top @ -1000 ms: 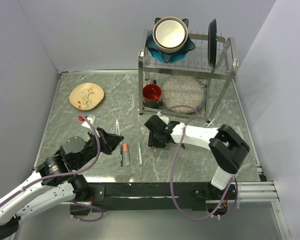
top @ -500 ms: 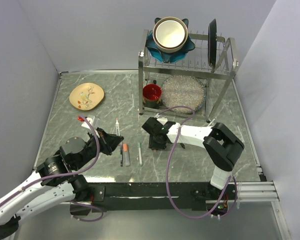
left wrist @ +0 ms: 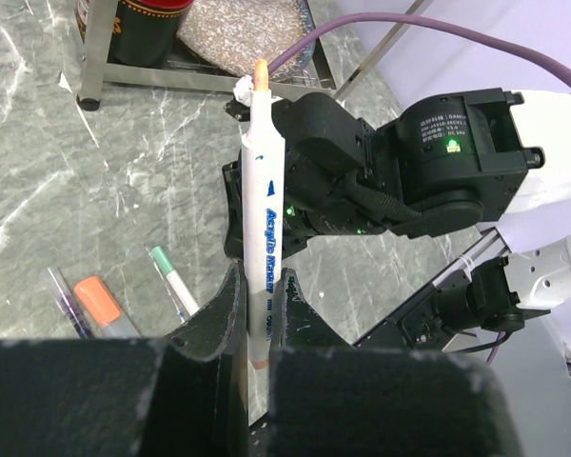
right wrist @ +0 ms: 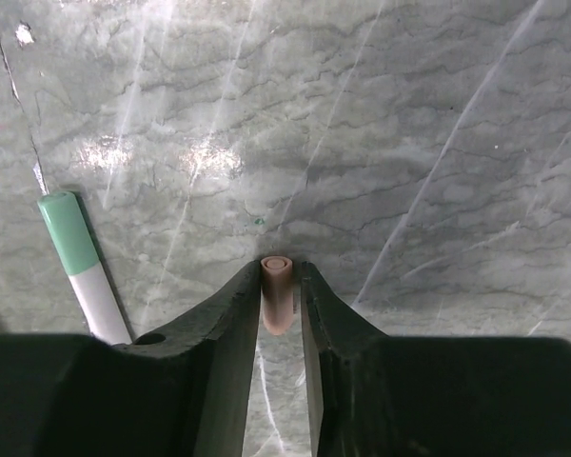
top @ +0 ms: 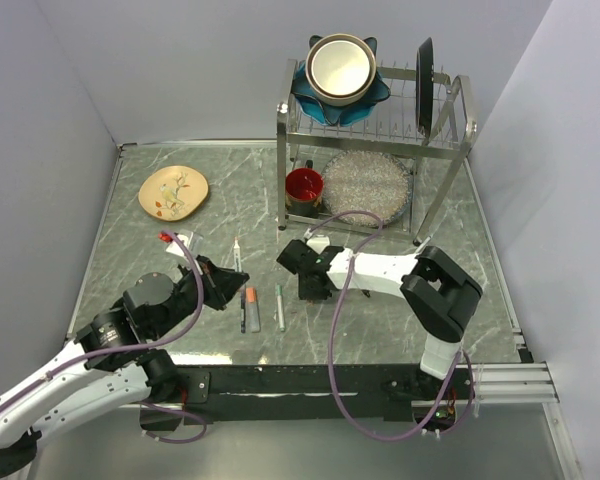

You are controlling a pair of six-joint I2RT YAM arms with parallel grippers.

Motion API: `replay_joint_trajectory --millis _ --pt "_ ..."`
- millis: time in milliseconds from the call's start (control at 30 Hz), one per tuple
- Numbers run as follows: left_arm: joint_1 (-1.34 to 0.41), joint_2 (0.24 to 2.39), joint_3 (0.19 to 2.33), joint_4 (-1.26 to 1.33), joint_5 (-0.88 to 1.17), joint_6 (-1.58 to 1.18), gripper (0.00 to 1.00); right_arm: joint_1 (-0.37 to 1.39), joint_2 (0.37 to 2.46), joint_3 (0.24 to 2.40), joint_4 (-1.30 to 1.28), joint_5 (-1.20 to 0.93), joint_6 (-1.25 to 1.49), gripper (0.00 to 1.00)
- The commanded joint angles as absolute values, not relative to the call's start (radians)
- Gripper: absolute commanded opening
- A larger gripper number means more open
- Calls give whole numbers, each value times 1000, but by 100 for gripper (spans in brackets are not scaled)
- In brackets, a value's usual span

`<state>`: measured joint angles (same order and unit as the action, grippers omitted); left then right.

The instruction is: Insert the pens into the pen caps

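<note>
The jaws of the left gripper [left wrist: 262, 290] clamp the lower barrel of a white plastic marker pen [left wrist: 264, 190] with blue lettering, probably light, stiff and smooth, its orange tip projecting well past them. The jaws of the right gripper [right wrist: 277, 273] are closing around a tiny salmon plastic cap [right wrist: 277, 299], open mouth outward. It looks slippery and is likely best squeezed mid-length.

Left arm [top: 75, 370]: white shell links, round black joint housings. Right arm [top: 385, 268]: same white-and-black build, bulky black elbow block. Purple cable [top: 338, 330] runs along each arm. Black motor housing [left wrist: 447, 152] at right wrist: small white print, green light. Left pincer [left wrist: 262, 282], right pincer [right wrist: 277, 274]: matte black, fingers tapering to narrow tips.
</note>
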<state>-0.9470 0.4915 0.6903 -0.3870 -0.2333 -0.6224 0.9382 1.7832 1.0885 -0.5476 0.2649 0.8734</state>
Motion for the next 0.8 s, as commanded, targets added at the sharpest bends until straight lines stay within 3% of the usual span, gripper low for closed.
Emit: replay_joint_trajectory --millis 0,233,500,767 --pt "-950 506 696 -362 -219 -632 1 973 1842 1086 -561 253 867 28" --pt "-950 546 637 -287 -161 -667 1 974 1815 1052 -511 268 841 0" --pt "-950 658 439 -49 -37 -793 1 966 1691 1022 -473 307 796 0" --pt "-951 853 259 346 72 -911 1 946 1543 916 -381 298 792 0"
